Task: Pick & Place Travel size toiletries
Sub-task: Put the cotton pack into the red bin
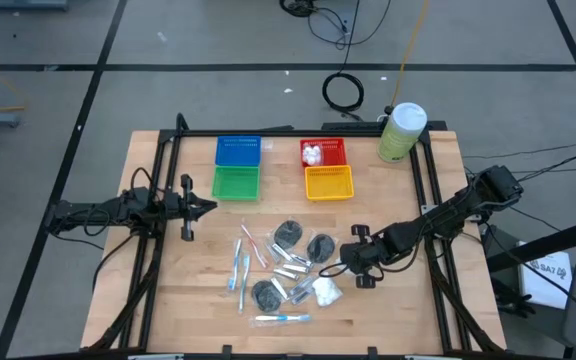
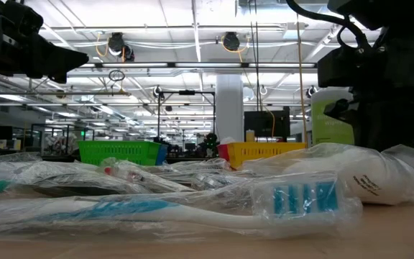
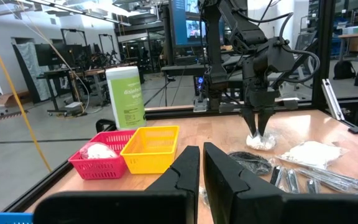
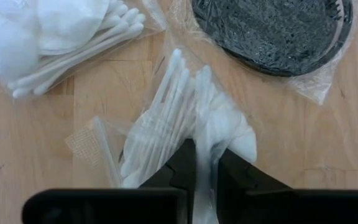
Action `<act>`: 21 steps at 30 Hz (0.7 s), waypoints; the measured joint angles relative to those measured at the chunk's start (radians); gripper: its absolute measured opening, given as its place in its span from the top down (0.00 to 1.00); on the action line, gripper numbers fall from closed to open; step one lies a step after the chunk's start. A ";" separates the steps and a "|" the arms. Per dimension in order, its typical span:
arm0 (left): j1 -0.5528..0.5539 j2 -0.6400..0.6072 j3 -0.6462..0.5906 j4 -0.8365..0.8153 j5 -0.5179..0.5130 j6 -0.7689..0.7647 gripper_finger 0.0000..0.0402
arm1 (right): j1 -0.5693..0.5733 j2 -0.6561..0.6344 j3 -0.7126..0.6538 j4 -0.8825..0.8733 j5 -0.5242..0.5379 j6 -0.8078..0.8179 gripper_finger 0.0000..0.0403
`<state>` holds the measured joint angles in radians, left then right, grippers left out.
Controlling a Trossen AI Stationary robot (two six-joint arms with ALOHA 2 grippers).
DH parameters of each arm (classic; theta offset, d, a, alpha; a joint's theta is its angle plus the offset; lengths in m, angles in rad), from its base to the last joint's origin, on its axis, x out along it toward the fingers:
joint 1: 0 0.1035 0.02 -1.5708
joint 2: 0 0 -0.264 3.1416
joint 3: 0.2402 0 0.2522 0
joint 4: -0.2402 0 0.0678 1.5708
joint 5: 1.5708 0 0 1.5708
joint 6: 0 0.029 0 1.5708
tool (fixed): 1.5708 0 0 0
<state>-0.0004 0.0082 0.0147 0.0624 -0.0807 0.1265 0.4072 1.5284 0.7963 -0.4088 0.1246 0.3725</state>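
The toiletries lie in a pile on the near middle of the table: dark discs, blue toothbrushes in clear wrap, silver tubes and a white packet. My right gripper stands over the pile's right side, pointing down, shut on a white packet of cotton swabs. My left gripper hangs shut over the table's left part, left of the pile and touching nothing. My right gripper pinches one end of the clear-wrapped swab packet between its two fingers, coming from above and pointing down. The packet lies on the table.
Four small baskets stand at the far middle: blue, green, red with white packets inside, and yellow. A tall pale-green canister stands at the far right corner. Bare wood lies between the left gripper and the pile.
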 joint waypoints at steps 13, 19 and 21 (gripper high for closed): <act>0.000 0.000 0.000 0.000 0.000 0.000 0.94 | -0.001 -0.119 -0.003 -0.003 -0.025 -0.018 0.95; 0.000 0.000 0.000 0.000 0.000 0.000 0.94 | -0.001 -0.226 -0.002 -0.003 -0.024 -0.022 0.94; 0.000 0.000 0.000 0.000 0.000 0.000 0.94 | -0.001 -0.260 -0.002 -0.004 -0.024 -0.022 0.94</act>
<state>-0.0006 0.0082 0.0147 0.0624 -0.0807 0.1265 0.4065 1.2687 0.7940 -0.4129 0.1009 0.3504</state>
